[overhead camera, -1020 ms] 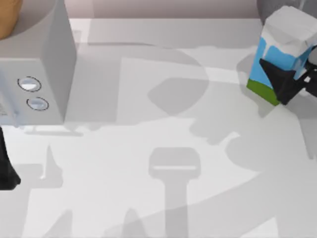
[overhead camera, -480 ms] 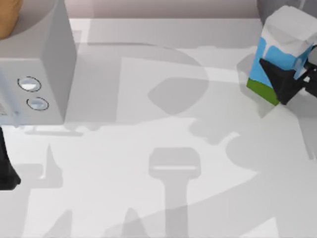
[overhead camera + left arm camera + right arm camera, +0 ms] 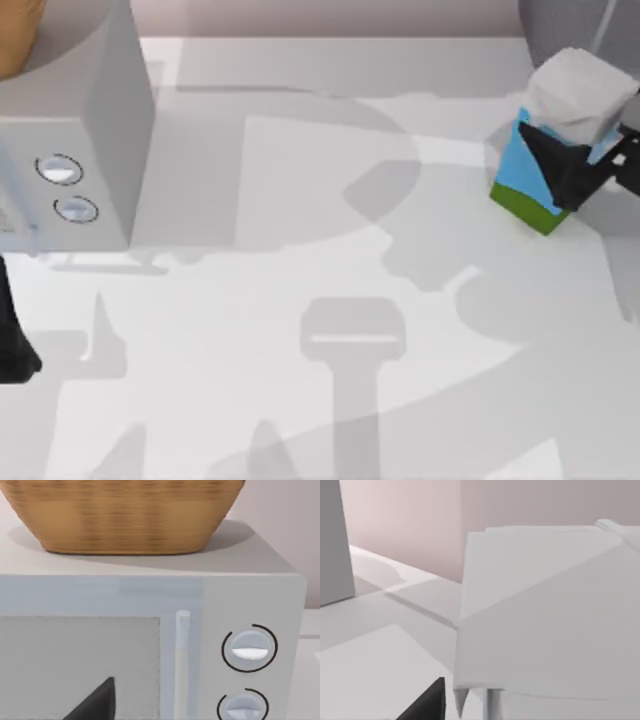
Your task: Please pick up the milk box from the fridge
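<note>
The milk box (image 3: 518, 165) is at the table's right side, with its white gabled top, blue body and green base band all showing. It leans, its green base toward the front left. My right gripper (image 3: 565, 168) is shut on its blue body from the right edge, black fingers (image 3: 548, 150) pressed against it. In the right wrist view the box's white top (image 3: 545, 610) is very close. A dark grey corner of the fridge (image 3: 560, 22) stands just behind the box at the back right. My left gripper (image 3: 12, 345) stays parked at the left edge.
A lighter grey box with two round knobs (image 3: 85, 150) stands at the back left, with a woven basket (image 3: 125, 515) on top; the left wrist view faces its door and knobs (image 3: 249, 650). Open white table (image 3: 330, 330) lies between the arms.
The milk box has tipped in the right gripper's hold: its white top moved toward the front and its green base shifted slightly left. The left arm has not moved.
</note>
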Robot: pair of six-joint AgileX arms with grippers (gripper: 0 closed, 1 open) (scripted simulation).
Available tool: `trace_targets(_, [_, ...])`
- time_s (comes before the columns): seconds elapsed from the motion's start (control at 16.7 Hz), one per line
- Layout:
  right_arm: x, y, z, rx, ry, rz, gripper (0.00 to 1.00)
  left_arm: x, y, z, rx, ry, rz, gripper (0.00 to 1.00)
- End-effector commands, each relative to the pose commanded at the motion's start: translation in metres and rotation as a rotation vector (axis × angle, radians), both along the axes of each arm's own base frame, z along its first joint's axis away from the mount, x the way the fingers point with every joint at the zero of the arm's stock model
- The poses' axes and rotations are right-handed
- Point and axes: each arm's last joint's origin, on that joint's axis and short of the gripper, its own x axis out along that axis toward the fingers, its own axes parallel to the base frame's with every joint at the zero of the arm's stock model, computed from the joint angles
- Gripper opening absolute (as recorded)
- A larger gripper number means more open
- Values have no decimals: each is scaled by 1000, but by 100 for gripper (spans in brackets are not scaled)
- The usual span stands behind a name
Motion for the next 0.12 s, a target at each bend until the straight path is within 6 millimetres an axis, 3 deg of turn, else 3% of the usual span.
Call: trace_targets(0.12, [0,0,0,0,0,0,100,0,0,0,0,0,0,100])
